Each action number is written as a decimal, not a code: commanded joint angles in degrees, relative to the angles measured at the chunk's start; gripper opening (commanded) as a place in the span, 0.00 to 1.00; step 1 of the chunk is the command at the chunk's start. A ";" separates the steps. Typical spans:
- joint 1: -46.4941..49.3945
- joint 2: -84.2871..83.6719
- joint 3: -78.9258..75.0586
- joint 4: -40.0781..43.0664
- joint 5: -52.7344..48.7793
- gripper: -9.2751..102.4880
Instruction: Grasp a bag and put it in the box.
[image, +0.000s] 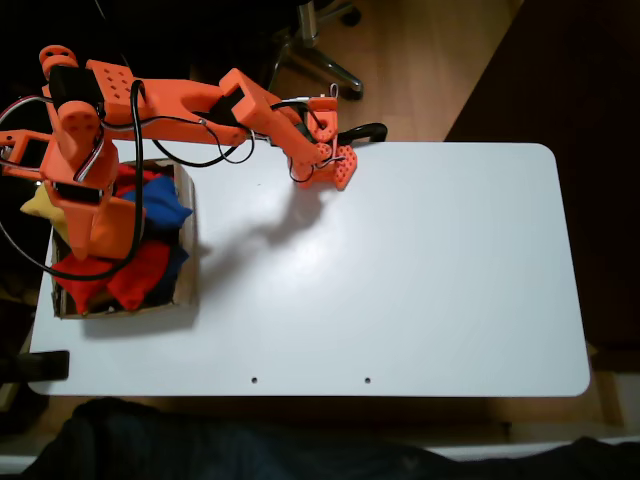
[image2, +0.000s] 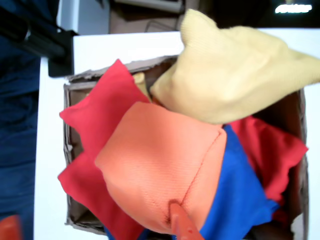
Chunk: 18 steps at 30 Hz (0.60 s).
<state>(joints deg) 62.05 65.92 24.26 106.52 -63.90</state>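
No readable writing, orange bag (image2: 160, 170) atop the beanbags in the box (image2: 75, 82), gripper (image2: 182, 225) fingertip touching its lower edge, grip state unclear, white table (image: 400, 280).

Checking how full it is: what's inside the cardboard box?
The box holds piled beanbags: an orange bag on top, a yellow one leaning over the rim, with red and blue ones beneath. The box floor is covered.

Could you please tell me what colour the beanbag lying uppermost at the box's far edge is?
Pale yellow beanbag, clearest in the wrist view, overhanging the box rim.
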 joint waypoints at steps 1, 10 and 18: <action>-1.32 1.14 -1.58 0.62 1.93 0.68; -4.13 5.98 0.70 0.62 7.03 0.71; -6.94 13.89 9.84 0.62 8.35 0.76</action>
<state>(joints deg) 55.90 75.15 32.08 106.52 -55.81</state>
